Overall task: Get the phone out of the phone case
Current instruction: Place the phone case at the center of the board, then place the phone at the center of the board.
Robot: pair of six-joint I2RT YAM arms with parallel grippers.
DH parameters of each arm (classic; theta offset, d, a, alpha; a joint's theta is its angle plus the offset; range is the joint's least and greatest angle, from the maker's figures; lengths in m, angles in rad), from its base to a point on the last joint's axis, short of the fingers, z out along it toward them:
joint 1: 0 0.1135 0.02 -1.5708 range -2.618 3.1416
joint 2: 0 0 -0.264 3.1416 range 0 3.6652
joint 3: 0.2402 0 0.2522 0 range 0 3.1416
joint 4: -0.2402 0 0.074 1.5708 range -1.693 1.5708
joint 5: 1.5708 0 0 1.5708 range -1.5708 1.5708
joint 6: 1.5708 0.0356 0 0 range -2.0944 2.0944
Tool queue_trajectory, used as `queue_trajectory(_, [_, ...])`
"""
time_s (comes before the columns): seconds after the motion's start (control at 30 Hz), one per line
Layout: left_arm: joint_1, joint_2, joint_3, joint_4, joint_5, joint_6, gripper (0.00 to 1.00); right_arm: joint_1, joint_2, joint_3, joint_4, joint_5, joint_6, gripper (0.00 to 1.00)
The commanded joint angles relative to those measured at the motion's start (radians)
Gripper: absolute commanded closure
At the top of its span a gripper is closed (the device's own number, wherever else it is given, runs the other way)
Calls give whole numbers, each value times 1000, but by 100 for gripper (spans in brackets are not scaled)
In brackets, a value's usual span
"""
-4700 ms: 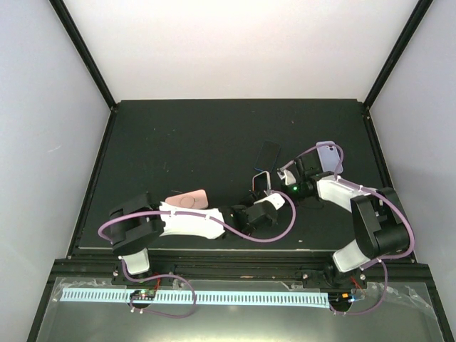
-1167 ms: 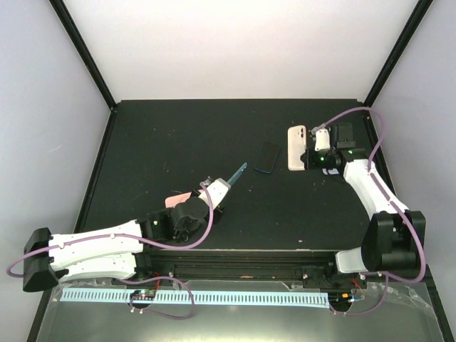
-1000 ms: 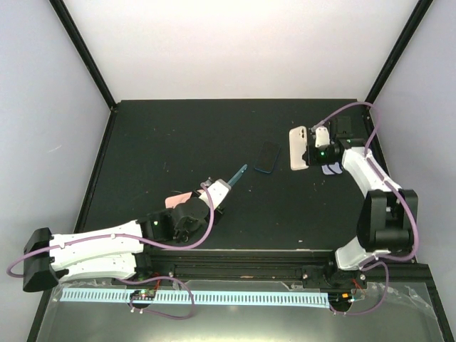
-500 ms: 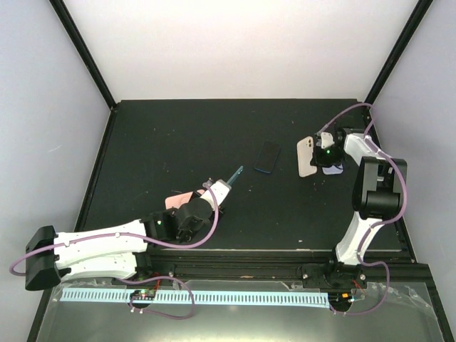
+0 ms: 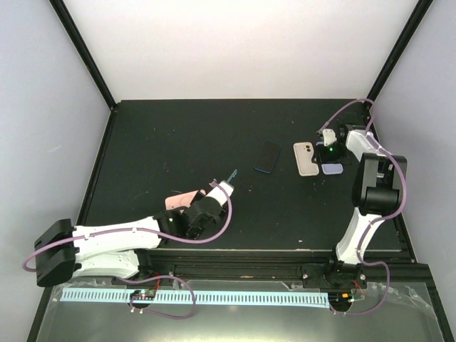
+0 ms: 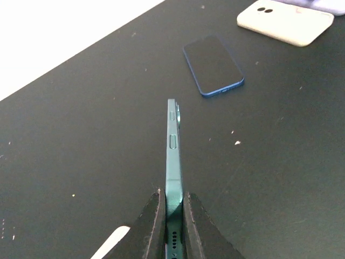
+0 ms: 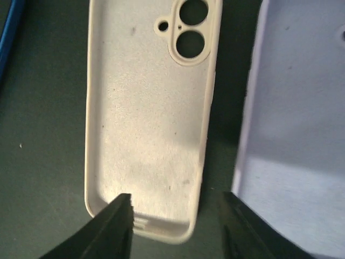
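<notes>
The left gripper [image 6: 172, 196] is clenched on the bottom end of the teal phone [image 6: 172, 145], holding it on edge above the table [image 5: 178, 135]. From the wrist only its thin side with the buttons shows, and its screen and back cannot be seen. The overhead view shows it as no more than a short sliver past the fingers. The cream case [image 7: 145, 108] lies flat on the far right of the table, hollow side up and empty, with its camera holes at the end away from the right gripper [image 7: 177, 197]. That gripper's jaws stand released, spread narrower than the case's near end, and one fingertip overlaps a corner of the case in the picture. Just right of it lies a lilac case [image 7: 296, 108], cut off by the frame. A blue phone [image 6: 213, 65] rests screen up between the two arms. A pink case [image 5: 179, 200] is partly hidden behind the left arm.
</notes>
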Motion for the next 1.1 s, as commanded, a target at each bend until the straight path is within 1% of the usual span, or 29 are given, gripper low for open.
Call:
queue_trajectory(0.0, [26,58,10,154,-39,70,98,-7,-127,-11,1,71,-19,53])
queue_trajectory(0.07, [46,98,29,192,-44,108,98,-7,-191,-27,-8,40,-18,53])
queue_trajectory(0.17, [85,166,77,228,-28,154,98,-7,-312,-54,-43,-103,-16,53])
queue_trajectory(0.2, [98,197,95,236,-16,166,98,-8,-379,-68,-42,-143,-8,53])
queue_trajectory(0.27, [127,270,144,230,8,184,98,-8,-498,-119,-1,-151,62,53])
queue_trajectory(0.37, [146,395,218,204,-7,235,98,-7,-700,-231,67,-171,99,53])
queue_trajectory(0.43, [148,457,256,219,-25,301,98,-7,-821,-318,91,-201,103,50])
queue_trajectory(0.5, [151,506,300,231,-29,369,98,-8,-923,-381,109,-247,104,44])
queue_trajectory(0.57, [152,552,341,232,-39,444,98,-8,-1000,-436,119,-278,100,44])
queue_trajectory(0.7, [153,649,396,293,-94,619,99,-8,-1099,-549,176,-259,96,43])
queue_trajectory(0.77, [154,700,413,340,-107,705,98,-7,-1123,-560,190,-227,89,43])
queue_trajectory(0.9, [168,833,495,378,-170,883,98,-8,-1141,-567,200,-255,93,43])
queue_trajectory(1.0, [195,913,558,370,-195,958,99,-7,-1156,-574,198,-247,87,43])
queue_trajectory(1.07, [218,940,580,358,-182,962,97,-8,-1161,-577,201,-241,82,44])
